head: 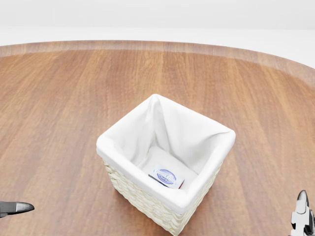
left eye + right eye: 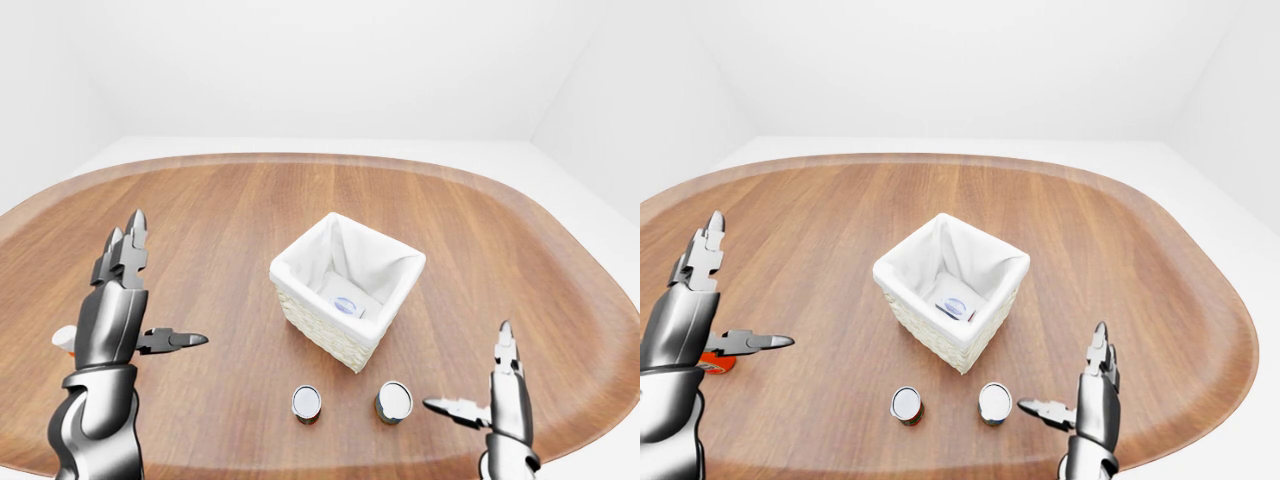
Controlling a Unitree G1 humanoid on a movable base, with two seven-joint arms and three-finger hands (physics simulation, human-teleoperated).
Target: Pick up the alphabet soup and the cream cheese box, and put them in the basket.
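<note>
While the cream cheese box (image 1: pixel 167 177) lies in the basket (image 1: pixel 129 189), both hands' fingers (image 2: pixel 128 243) spread apart.

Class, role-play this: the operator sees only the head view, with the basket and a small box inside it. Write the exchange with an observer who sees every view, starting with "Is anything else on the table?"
Observer: Yes, two cans stand upright below the basket in the left-eye view.
Operator: Which is the alphabet soup?
Observer: I cannot tell; only their pale lids show.
Operator: Where is my left robot hand?
Observer: The left robot hand is raised at the left, fingers spread, empty.
Operator: And the right?
Observer: The right robot hand hovers open beside the right can.
Operator: Anything more?
Observer: A small red and white object sits behind the left arm.
</note>
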